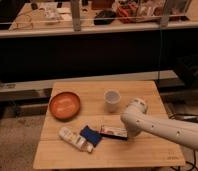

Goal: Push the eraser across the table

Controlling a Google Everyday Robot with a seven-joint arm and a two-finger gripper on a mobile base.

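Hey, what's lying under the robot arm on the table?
A small white box shows at the edge of the arm; its right end is hidden. The gripper sits low beside the box on the table.

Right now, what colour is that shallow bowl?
The bowl is orange-brown, camera view; the gripper is over the table.

The gripper (pixel 111 135), low over the table (pixel 142 151), blurs into shadow; arm (pixel 167 131) cut off at right.
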